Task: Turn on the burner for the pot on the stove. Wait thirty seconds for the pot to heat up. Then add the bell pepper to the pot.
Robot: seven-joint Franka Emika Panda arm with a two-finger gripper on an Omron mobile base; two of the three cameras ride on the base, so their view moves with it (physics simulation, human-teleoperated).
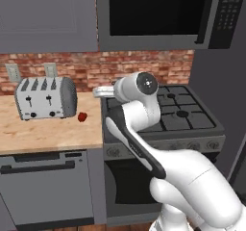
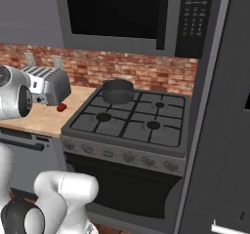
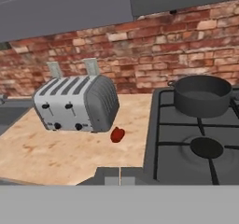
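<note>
The dark grey pot (image 2: 117,90) (image 3: 203,94) sits on the back left burner of the stove (image 2: 128,139) (image 3: 151,143); the pot covers that burner. A small red bell pepper (image 1: 82,116) (image 2: 61,107) (image 3: 117,134) lies on the wooden counter, just right of the toaster. My gripper (image 3: 120,177) is shut with nothing in it. It hangs over the counter's front edge near the stove's left corner, well short of the pepper. The stove's knobs (image 2: 128,156) (image 1: 193,146) run along its front panel.
A silver four-slot toaster (image 1: 45,98) (image 3: 77,104) stands on the counter (image 1: 48,134) against the brick wall. A black microwave (image 2: 127,13) hangs above the stove. A tall dark panel (image 2: 229,130) closes off the stove's right side. A dishwasher front (image 1: 48,186) lies under the counter.
</note>
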